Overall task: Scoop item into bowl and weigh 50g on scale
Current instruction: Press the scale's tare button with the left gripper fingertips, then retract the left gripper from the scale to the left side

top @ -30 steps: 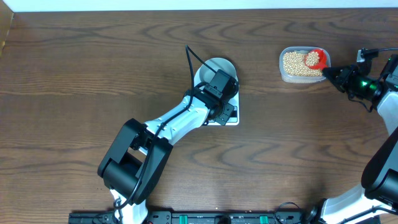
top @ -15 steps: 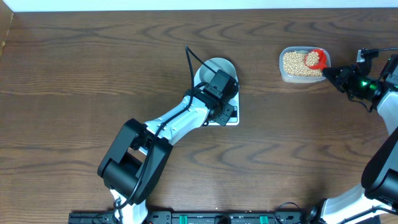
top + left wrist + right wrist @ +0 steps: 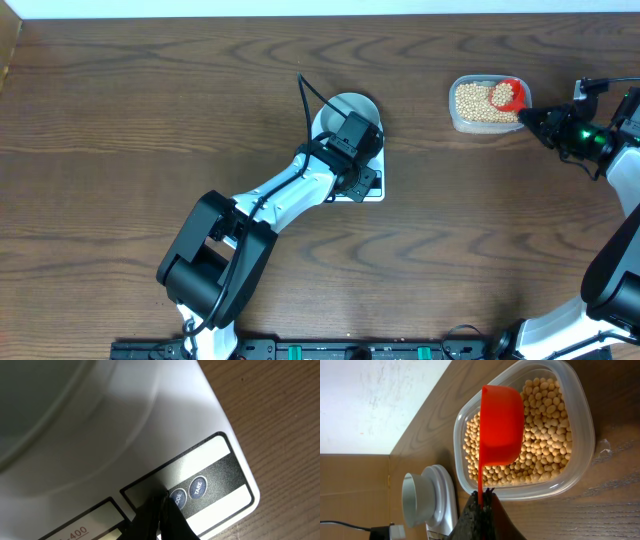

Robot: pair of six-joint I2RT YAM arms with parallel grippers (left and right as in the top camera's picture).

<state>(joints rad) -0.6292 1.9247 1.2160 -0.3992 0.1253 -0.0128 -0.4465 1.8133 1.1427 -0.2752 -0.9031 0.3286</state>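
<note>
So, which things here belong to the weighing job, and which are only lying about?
For the job: beans, clear tub, red scoop, bowl, scale.
Only lying about: cardboard at the table's left edge.

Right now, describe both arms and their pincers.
The left arm has white links, bulky black joints and a black cable looping off its wrist. The right arm matches, with a green light glowing. The left pincer and the right pincer are black and tapering.

Scale (image 3: 170, 425) front, "TARE" button (image 3: 198, 487), neighbouring button (image 3: 178, 498) showing "ODE", label (image 3: 75, 533) ending "-400"
</note>
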